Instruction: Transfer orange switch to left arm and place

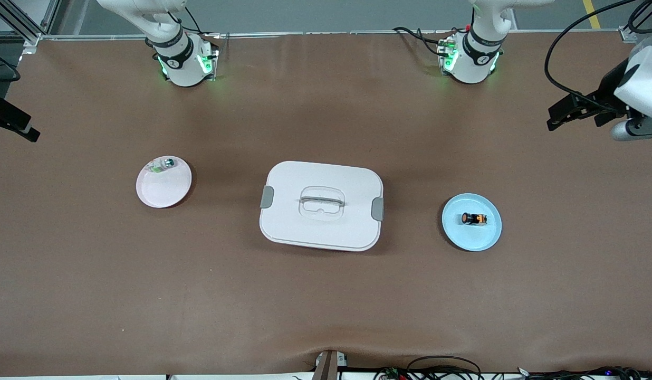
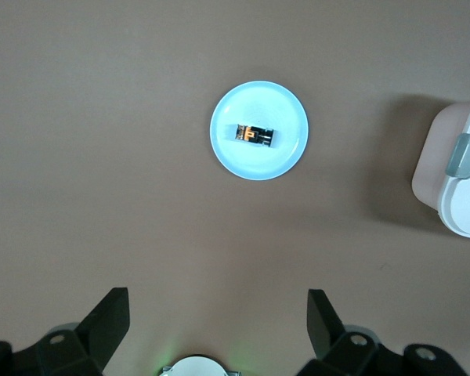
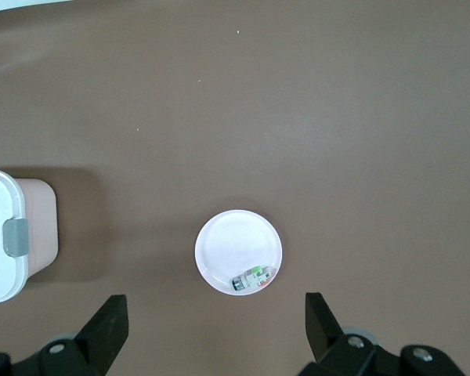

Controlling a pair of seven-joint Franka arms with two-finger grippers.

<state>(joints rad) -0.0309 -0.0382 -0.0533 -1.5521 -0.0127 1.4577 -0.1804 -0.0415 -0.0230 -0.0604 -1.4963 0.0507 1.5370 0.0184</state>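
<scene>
While the right arm waits and the left arm moves high above the table, the left gripper point(image 2: 215, 325) hangs with its fingers spread wide over bare table at the left arm's end. Its wrist view shows the blue plate point(image 2: 290, 145) at about twelve o'clock from the gripper, with the orange switch point(image 2: 254, 135) lying on its side at the middle. The right gripper point(image 3: 215, 325), equally wide, hangs over the right arm's end above the white plate point(image 3: 227, 247) and its small clear-and-green part point(image 3: 252, 280). Between the plates sits the box point(image 1: 322, 206), lid on.
</scene>
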